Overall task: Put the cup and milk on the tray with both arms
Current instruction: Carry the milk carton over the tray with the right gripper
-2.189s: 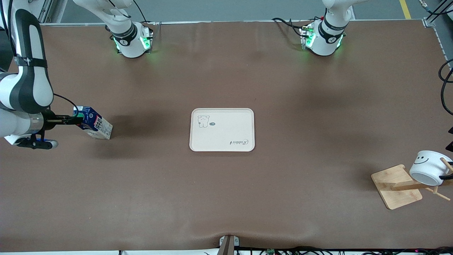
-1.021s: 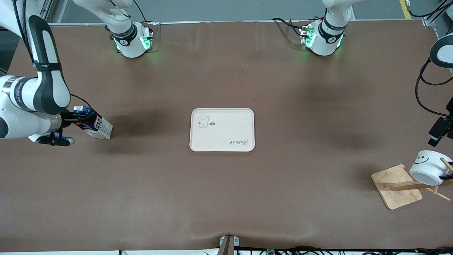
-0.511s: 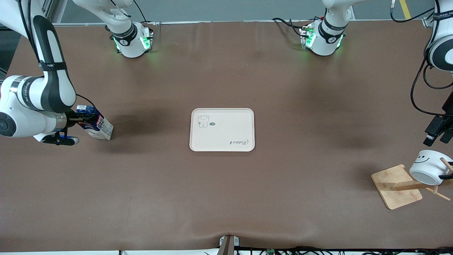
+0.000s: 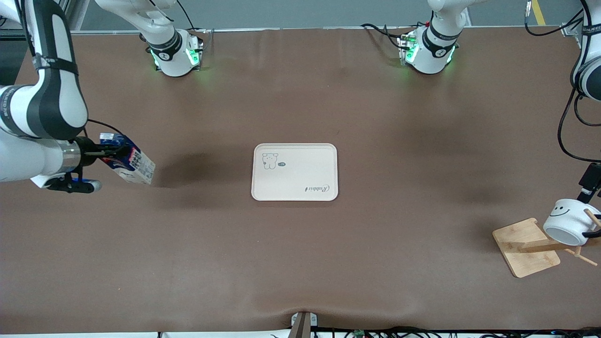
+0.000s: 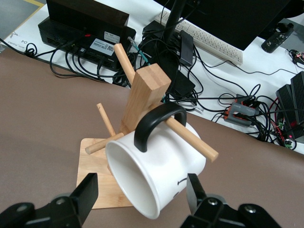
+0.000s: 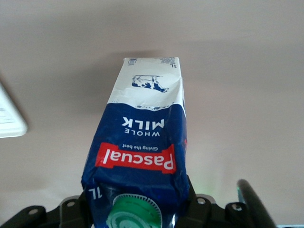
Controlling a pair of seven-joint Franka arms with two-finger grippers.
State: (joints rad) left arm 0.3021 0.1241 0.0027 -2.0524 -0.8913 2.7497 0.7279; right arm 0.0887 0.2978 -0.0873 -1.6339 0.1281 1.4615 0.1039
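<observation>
Overall, the table (image 4: 300,263) is covered in a plain brown mat, slightly rippled at the edge nearest the front camera, where a small metal bracket (image 4: 303,323) and loose cables sit. Nearest of the items, toward the left arm's end, a wooden rack (image 4: 526,246) stands on its flat base; the cup (image 4: 567,221) hangs on one of its pegs, mouth tilted down toward the front camera, smiley on the side. In the left wrist view the peg (image 5: 190,137) passes through the dark handle (image 5: 156,121) and the cup's (image 5: 156,178) white rim faces the lens. The left gripper (image 5: 142,199) hovers just above the cup, fingers (image 5: 88,192) spread wide on either side of it, not touching.

Mid-table lies the tray (image 4: 295,172), cream, nothing on it, with a bear drawing (image 4: 269,161) and script. Level with it, toward the right arm's end, the right gripper (image 4: 105,152) is clamped on the top of the milk (image 4: 129,164), which is tilted and seems lifted off the mat. The right wrist view shows the carton (image 6: 142,156) reading "Pascual", "Giving the best", "WHOLE MILK", "1L", a cow drawing on the whitish lower part, and the green cap (image 6: 135,211) by the fingers.

Farthest away, the two bases (image 4: 176,54) (image 4: 427,49) glow green at the table's edge, with grey floor and a yellow line (image 4: 537,11) past it. The left wrist view shows a desk with a keyboard (image 5: 204,35), black boxes and tangled cables.
</observation>
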